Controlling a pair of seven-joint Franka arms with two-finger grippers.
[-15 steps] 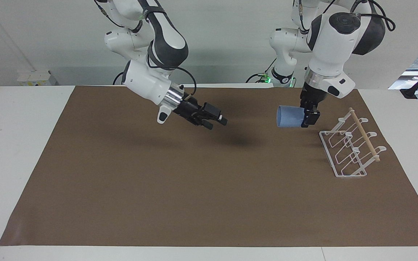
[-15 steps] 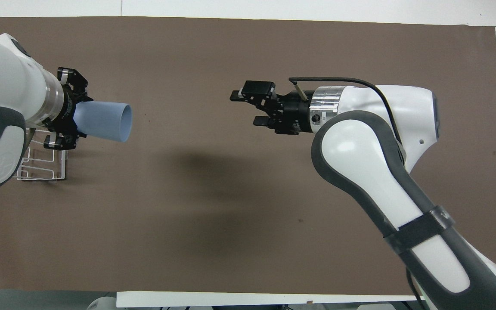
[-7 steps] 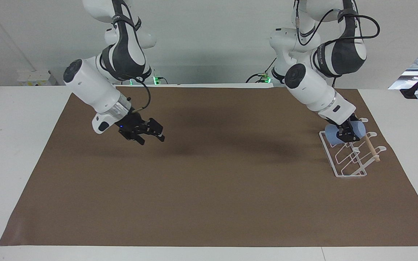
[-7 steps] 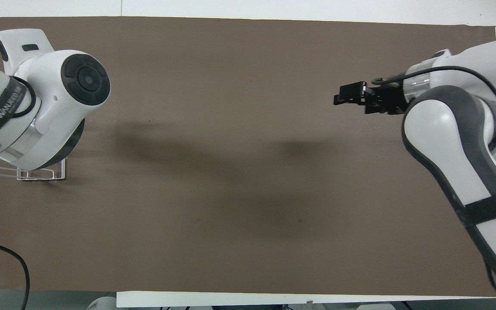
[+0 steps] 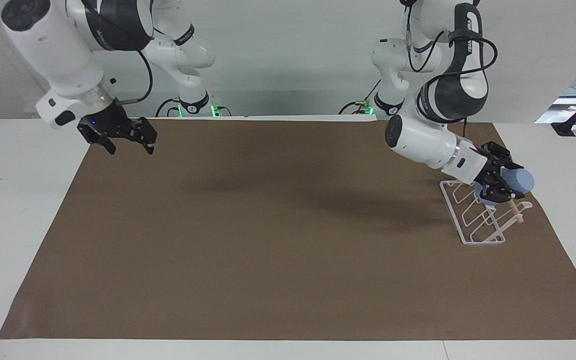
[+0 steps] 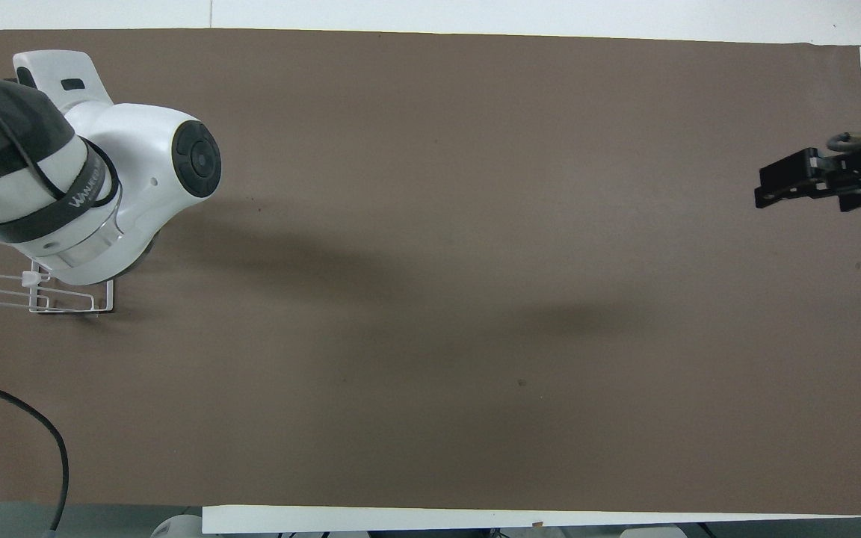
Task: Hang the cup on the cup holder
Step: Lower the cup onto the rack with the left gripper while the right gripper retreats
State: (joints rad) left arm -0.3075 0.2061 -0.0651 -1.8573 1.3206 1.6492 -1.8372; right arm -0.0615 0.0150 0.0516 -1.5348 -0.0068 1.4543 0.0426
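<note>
right claw (image 5: 127,139) moved open over the table (image 5: 268,250) edge | left claw (image 5: 501,181) held the cup (image 5: 517,182) over the cup holder (image 5: 473,220) | cup axis lay tilted, mouth toward a prong

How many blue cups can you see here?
1. The cup is over the cup holder, at the left arm's end of the table, with the left claw around it. From overhead, the arm hides it.
</note>
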